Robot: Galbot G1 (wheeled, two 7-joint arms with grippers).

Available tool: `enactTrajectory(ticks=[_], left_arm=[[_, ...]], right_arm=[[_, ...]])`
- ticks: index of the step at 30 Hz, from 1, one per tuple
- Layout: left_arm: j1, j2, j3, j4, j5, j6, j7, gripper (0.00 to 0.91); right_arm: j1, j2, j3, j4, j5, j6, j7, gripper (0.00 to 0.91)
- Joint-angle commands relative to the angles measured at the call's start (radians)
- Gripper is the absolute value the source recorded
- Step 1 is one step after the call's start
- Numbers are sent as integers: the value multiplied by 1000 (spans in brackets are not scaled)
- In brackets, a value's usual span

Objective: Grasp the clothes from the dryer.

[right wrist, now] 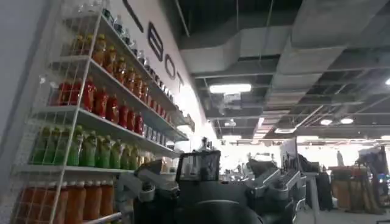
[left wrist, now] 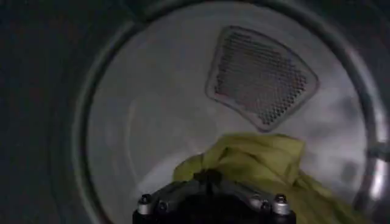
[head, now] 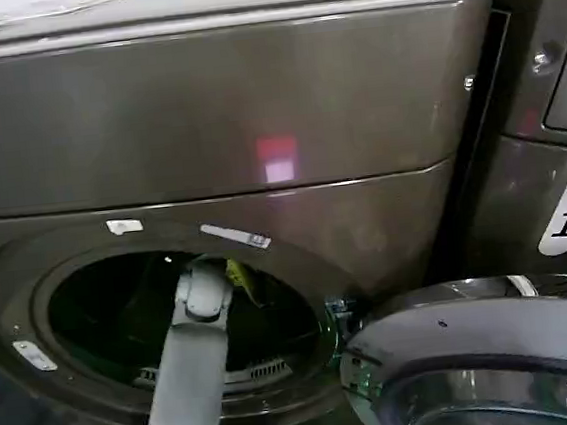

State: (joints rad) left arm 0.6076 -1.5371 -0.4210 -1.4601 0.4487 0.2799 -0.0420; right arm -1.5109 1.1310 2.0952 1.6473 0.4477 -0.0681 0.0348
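Observation:
The bronze-grey dryer [head: 213, 109] stands with its round porthole open, and my left arm [head: 192, 362] reaches in through it. Inside the drum [left wrist: 140, 122], a yellow-green piece of the clothes [left wrist: 262, 158] lies bunched right at my left gripper [left wrist: 207, 177], which is shut on its near edge. From the head view a strip of the same yellow-green cloth [head: 237, 275] shows beside the wrist. My right gripper [right wrist: 198, 165] is held away from the dryer, pointing into the room, open and empty.
The dryer's door [head: 478, 349] hangs open at the lower right, close to the porthole rim. A neighbouring machine [head: 544, 97] with a white "1" label stands to the right. A perforated vent [left wrist: 262, 76] sits on the drum's back wall. Shelves of bottles [right wrist: 91, 115] line a wall.

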Motion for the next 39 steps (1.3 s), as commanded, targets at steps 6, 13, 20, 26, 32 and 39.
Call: enactTrajectory(ticks=[6,13,20,26,32,39], left_arm=[[5,-42,1,-6,-228,39,-186,0],[10,-35,2,-1,-226,30,-179,0],[18,-33,2,-7,-240,26,-170,0],[24,-26,1,-9,-251,25,-160,0],[29,-15,1,0,-266,19,-156,0],[30,-12,-1,4,-271,17,-156,0]], right_arm=[[-3,-1,2,-5,-12,8,-2,907],[-1,-1,0,-5,-16,9,-2,907],[-1,1,2,5,-25,-4,-1,907],[0,1,11,15,-35,-24,2,907],[-4,2,16,18,-35,-29,3,907],[-4,2,19,19,-36,-32,5,907]])
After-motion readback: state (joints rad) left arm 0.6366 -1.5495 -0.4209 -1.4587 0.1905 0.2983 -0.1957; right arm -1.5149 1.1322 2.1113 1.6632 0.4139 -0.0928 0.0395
